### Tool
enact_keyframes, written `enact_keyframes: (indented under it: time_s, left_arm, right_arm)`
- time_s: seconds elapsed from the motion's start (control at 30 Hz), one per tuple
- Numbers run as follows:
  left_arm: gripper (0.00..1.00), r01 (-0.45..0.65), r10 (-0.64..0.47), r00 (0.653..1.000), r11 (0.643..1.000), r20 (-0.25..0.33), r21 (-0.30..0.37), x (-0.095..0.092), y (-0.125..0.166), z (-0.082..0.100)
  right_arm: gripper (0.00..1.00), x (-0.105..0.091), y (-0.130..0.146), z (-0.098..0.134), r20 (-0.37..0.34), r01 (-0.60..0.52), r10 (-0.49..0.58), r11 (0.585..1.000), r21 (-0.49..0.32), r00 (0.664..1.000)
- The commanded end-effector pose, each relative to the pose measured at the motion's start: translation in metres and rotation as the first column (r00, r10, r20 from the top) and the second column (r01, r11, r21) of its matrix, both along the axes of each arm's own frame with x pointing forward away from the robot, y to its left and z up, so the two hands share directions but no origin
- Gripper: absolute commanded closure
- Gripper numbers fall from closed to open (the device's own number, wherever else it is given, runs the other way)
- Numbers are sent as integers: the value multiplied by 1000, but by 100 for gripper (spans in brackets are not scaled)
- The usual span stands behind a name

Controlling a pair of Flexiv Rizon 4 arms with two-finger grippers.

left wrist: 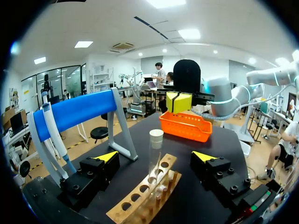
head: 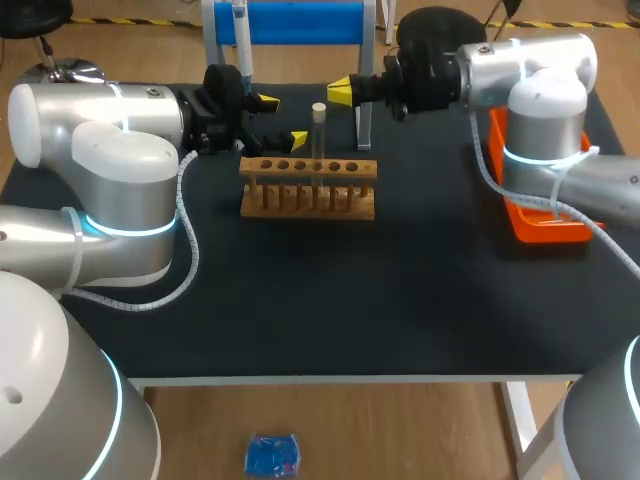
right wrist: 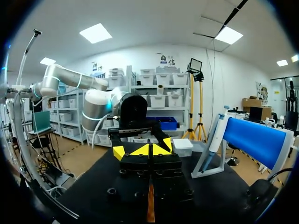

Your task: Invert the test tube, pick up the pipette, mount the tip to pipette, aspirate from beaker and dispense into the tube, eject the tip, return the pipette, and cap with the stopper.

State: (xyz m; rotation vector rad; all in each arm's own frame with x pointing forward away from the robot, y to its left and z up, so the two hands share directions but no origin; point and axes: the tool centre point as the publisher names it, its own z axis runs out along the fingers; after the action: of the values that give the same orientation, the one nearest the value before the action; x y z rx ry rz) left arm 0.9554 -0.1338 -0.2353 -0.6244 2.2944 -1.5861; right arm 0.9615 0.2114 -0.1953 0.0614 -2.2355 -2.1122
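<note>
One flat, matte black table (head: 400, 300) with two rounded silver-white arms, left arm (head: 120, 190) and right arm (head: 530, 90). At the far edge one stand (head: 300, 22), a blue cylindrical bar on grey legs, with one slim pipette (head: 241, 40) hung at its left end. At the right, one orange plastic basket (head: 540, 230).

Mid-table, one wooden rack (head: 308, 190) with a row of round holes, holding one clear test tube (head: 319, 135) upright, capped by one pale stopper (head: 319, 107).

Smallest, the left gripper (head: 282, 121), released, yellow wedge tips spread just left of the tube without touching. The right gripper (head: 342, 92) clenched on nothing, just beyond the tube to the right.
</note>
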Motion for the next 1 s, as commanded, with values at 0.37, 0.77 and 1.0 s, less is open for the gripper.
enact_keyframes:
  time_s: [0.37,0.77,1.0]
  left_arm:
    - [0,-1,1,1000,1000,0,1,0,0,0]
    - [0,-1,1,1000,1000,0,1,0,0,0]
    - [0,-1,1,1000,1000,0,1,0,0,0]
  right_arm:
    - [100,8,15,-8,11,-27,27,1000,-13,1000]
    - [100,15,22,-19,9,-14,14,999,-34,1000]
    - [100,15,22,-25,4,-12,13,999,-42,1000]
